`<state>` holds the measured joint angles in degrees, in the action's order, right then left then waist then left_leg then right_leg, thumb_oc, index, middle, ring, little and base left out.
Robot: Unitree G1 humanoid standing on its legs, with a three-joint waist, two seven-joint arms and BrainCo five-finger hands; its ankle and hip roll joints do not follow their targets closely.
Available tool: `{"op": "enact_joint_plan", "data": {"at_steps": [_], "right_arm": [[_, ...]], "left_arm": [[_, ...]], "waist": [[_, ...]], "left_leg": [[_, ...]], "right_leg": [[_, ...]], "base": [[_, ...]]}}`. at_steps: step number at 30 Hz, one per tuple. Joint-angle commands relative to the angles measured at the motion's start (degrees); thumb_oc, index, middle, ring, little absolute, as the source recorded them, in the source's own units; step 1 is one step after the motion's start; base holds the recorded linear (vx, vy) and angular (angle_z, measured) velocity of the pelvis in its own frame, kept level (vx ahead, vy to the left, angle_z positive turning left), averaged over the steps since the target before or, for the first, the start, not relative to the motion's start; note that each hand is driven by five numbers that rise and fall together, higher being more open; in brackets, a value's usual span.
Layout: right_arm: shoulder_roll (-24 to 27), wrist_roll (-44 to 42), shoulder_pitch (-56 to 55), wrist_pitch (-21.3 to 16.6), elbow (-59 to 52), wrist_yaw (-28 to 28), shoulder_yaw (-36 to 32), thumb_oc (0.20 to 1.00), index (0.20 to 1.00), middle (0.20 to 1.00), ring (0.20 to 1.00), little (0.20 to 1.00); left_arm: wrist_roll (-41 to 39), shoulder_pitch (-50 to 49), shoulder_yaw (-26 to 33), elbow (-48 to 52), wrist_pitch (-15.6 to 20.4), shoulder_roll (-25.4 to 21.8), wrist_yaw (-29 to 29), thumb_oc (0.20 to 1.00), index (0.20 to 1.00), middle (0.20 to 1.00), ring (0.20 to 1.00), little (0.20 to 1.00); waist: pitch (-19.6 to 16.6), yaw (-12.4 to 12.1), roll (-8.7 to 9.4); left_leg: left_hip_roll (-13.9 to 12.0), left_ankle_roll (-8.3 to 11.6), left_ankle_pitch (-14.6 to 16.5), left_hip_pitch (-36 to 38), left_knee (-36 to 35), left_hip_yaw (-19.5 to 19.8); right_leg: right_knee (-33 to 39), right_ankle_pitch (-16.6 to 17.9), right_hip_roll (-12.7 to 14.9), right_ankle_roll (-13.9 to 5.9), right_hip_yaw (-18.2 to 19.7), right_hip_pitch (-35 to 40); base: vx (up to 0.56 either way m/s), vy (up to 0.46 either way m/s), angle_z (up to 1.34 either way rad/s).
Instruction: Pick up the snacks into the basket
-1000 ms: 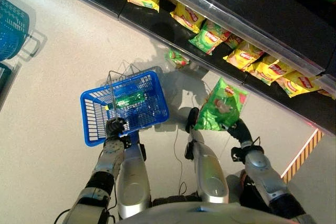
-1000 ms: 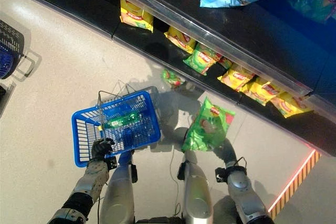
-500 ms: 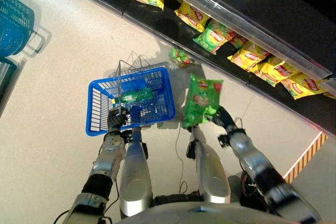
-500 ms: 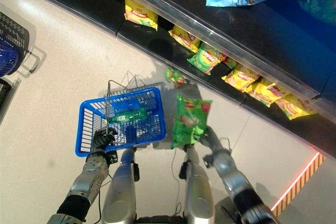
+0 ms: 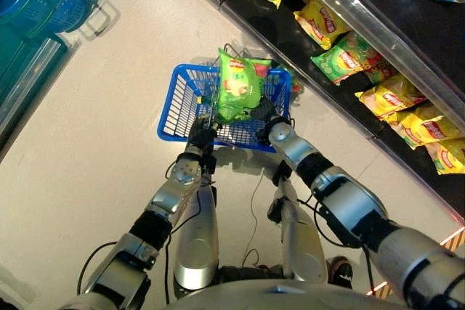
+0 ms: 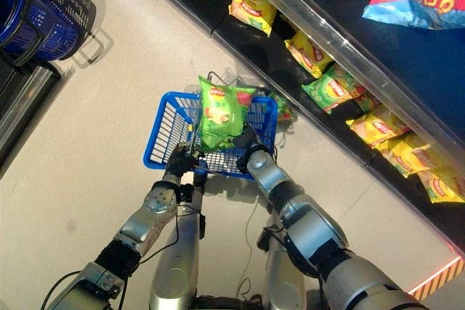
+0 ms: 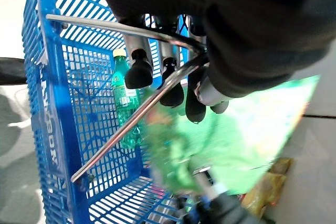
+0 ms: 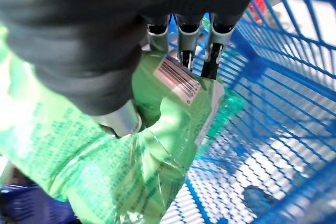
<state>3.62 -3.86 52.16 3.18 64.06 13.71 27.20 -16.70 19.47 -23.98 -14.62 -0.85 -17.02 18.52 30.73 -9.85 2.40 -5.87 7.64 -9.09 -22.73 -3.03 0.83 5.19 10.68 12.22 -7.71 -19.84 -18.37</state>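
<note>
Fingers of the right hand (image 8: 126,121) curl round the lower edge of the green snack bag (image 5: 236,92), which hangs over the blue basket (image 5: 174,110). Left hand (image 7: 173,85) is clenched on the basket's wire handle (image 7: 131,124). Inside lies a green bottle (image 7: 124,106).

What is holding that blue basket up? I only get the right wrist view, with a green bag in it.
Observer: The left robot hand, its fingers curled round the basket's metal handle.
Operator: Anything in the basket?
Observer: A green bottle lies on its floor.
Operator: Is the bag inside?
Observer: It seems not: the right robot hand holds the green snack bag upright over the blue basket.
Operator: What's nearby?
Observer: Dark shelves with yellow snack bags.
</note>
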Motion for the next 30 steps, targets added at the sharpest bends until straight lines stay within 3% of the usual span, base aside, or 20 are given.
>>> {"op": "enact_joint_plan", "data": {"at_steps": [1, 7, 8, 9, 16, 25, 30], "right_arm": [[0.45, 4.34, 2.77, 1.93, 8.27, 0.12, 0.27, 0.200, 0.200, 0.200, 0.200, 0.200], [3.36, 11.56, 2.57, 3.36, 12.66, 0.50, 0.65, 0.200, 0.200, 0.200, 0.200, 0.200], [3.72, 12.48, 2.32, 3.53, 12.92, 0.39, 0.62, 0.809, 0.809, 0.809, 0.809, 0.809], [4.21, 12.75, 1.92, 3.76, 13.24, 0.76, 0.40, 1.000, 1.000, 1.000, 1.000, 1.000], [5.16, 11.03, 0.70, 3.78, 12.93, 1.33, -1.44, 1.000, 1.000, 1.000, 1.000, 1.000], [5.09, 0.89, -2.73, 0.54, 7.02, 3.99, -4.66, 1.000, 1.000, 1.000, 1.000, 1.000], [3.32, -5.82, -3.77, -1.93, -5.11, 6.58, -5.38, 1.000, 1.000, 1.000, 1.000, 1.000]], "left_arm": [[-1.11, 5.34, -5.11, 16.48, 7.19, 2.94, -2.22, 0.200, 0.200, 0.200, 0.200, 0.200], [-1.43, 7.72, -6.67, 18.06, 7.26, 4.11, -2.78, 0.200, 0.200, 0.200, 0.200, 0.200], [-1.32, 8.13, -6.67, 18.18, 7.27, 4.29, -2.85, 0.200, 0.200, 0.200, 0.200, 0.200], [-1.07, 8.62, -6.58, 18.28, 7.23, 4.36, -2.92, 0.200, 0.200, 0.200, 0.200, 0.200], [-1.07, 9.85, -5.92, 17.10, 6.95, 5.43, -2.30, 0.200, 0.200, 0.200, 0.200, 0.200], [-2.00, 8.27, -3.37, 13.95, 6.64, 5.23, 0.19, 0.200, 0.200, 0.200, 0.200, 0.200], [-3.26, 5.97, 0.14, 3.48, 5.89, 4.85, 4.52, 0.200, 0.200, 0.200, 0.200, 0.200]], "waist": [[-0.93, -2.54, -5.16], [-0.93, -4.02, -7.25], [-0.93, -4.15, -7.49], [-0.93, -4.29, -7.70], [-0.93, -4.09, -7.83], [-0.93, -2.49, -6.78], [-0.93, 0.04, -4.04]], "left_leg": [[5.20, -2.32, -1.61, -2.83, -1.70, -0.12], [6.19, -2.36, -2.02, -4.39, -1.59, 1.28], [6.36, -2.36, -2.10, -4.65, -1.59, 1.43], [6.46, -2.36, -2.14, -4.82, -1.59, 1.55], [6.63, -2.42, -2.18, -4.67, -1.57, 1.87], [6.41, -2.44, -1.82, -3.09, -1.75, 1.10], [5.67, -2.50, -1.44, -1.09, -1.68, 0.05]], "right_leg": [[-3.19, 0.77, 2.25, -4.03, -0.09, -0.92], [-3.31, 0.74, 2.65, -4.30, -1.40, -1.31], [-3.31, 0.72, 2.68, -4.32, -1.62, -1.39], [-3.34, 0.73, 2.71, -4.38, -1.78, -1.49], [-3.25, 0.51, 2.79, -4.37, -1.97, -1.17], [-3.23, 0.26, 2.87, -4.22, -1.41, -0.24], [-3.48, 0.17, 2.61, -3.89, -0.31, 0.66]], "base": [[-0.01, 0.003, 0.15], [-0.01, 0.008, 0.22], [-0.01, 0.011, 0.14], [0.00, 0.012, 0.20], [0.00, 0.012, 0.07], [0.00, 0.000, 0.00], [0.00, 0.000, 0.00]]}}
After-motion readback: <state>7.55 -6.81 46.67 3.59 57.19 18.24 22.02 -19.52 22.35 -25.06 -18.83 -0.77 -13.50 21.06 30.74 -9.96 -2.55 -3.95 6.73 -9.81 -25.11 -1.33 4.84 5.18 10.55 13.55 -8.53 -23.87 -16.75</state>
